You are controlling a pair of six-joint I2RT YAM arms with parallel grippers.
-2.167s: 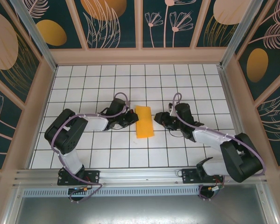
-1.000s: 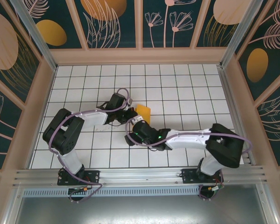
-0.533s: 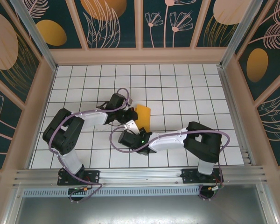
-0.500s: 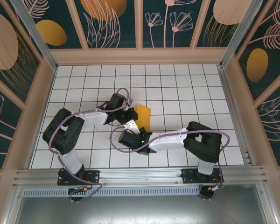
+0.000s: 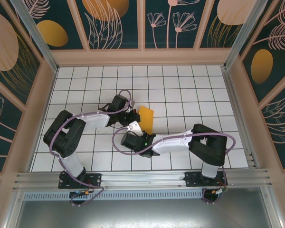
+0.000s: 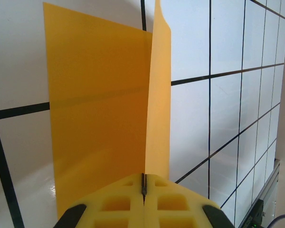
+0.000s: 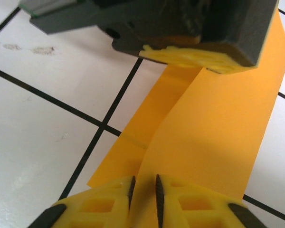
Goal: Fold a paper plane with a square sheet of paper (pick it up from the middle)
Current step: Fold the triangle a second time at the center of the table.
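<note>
Clenching the paper at centre frame, left gripper is crowding right gripper, which is straddling paper, jaws slightly parted.

The square sheet of paper is thin, smooth, matt orange-yellow paper, a little see-through where a single layer stands alone, with a faint crease line across it. The pads of the left claw and the right claw look like matt yellow foam moulded in square cells. The surface is glossy white with black lines, faintly scuffed in places. The arm shells are smooth white and matt black plastic. The near rail is brushed metal
</note>
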